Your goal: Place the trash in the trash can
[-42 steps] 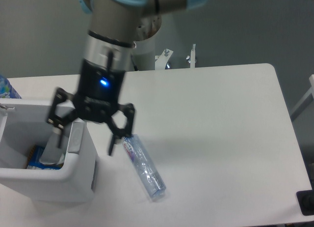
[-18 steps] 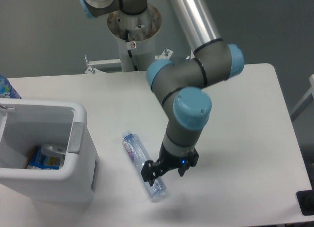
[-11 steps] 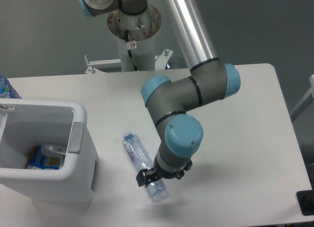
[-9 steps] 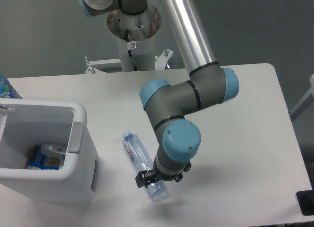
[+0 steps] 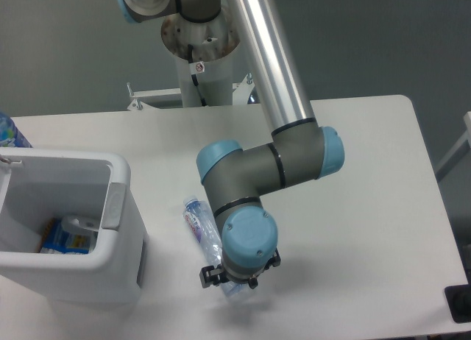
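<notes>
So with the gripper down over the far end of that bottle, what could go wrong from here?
The gripper sits at the bottle's lower end, not its middle, so once lifted the bottle may swing or slip out. The jaws are still open and have not closed on it. The bottle lies close to the trash can; a dangling end could catch its rim.

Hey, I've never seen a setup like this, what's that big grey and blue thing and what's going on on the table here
That is a robot arm: grey tubes joined by blue-capped joints, mounted on a post behind the white table. The single picture comes from a fixed camera looking down from above the table's front. At the arm's tip is a small black gripper, lowered over the near end of a clear plastic bottle lying flat on the table. The fingers are open, not closed on it. On the left stands a white trash can, with some white and blue trash already inside.
</notes>
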